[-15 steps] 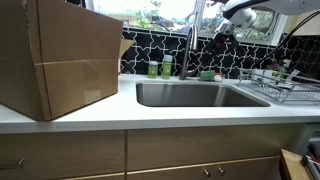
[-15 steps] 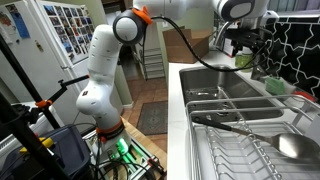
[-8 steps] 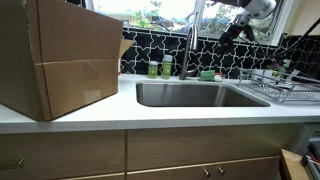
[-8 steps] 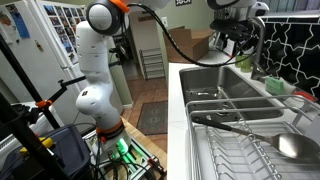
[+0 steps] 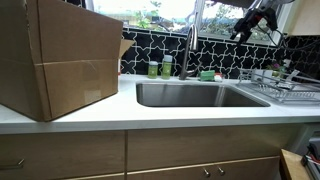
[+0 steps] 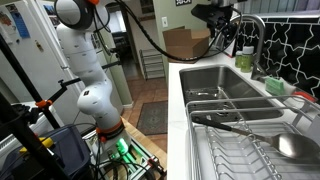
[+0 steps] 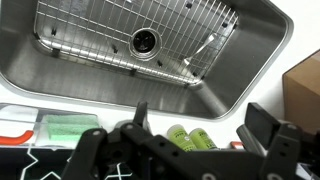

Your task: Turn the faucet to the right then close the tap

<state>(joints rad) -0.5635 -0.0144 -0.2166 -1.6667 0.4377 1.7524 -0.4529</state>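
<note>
The faucet (image 5: 190, 50) is a slim silver gooseneck standing behind the steel sink (image 5: 200, 96). It also shows in an exterior view (image 6: 258, 40), its arch curving over the basin. I cannot make out its handle or any running water. My gripper (image 5: 247, 22) hangs high in the air, to the right of the faucet and apart from it; in an exterior view (image 6: 222, 22) it is just left of the arch. In the wrist view my gripper (image 7: 200, 128) is open and empty, and looks down on the sink basin (image 7: 60, 70) and its drain (image 7: 145, 41).
Two small green bottles (image 5: 160, 68) stand on the ledge beside the faucet and show between my fingers (image 7: 186, 138). A large cardboard box (image 5: 60, 55) sits on the counter. A dish rack (image 5: 280, 85) stands at the right. A green sponge (image 7: 65, 127) lies on the ledge.
My gripper has moved up and away from the faucet, rightward in the view facing the sink. The arm's elbow has swung higher. The faucet has not visibly moved.
</note>
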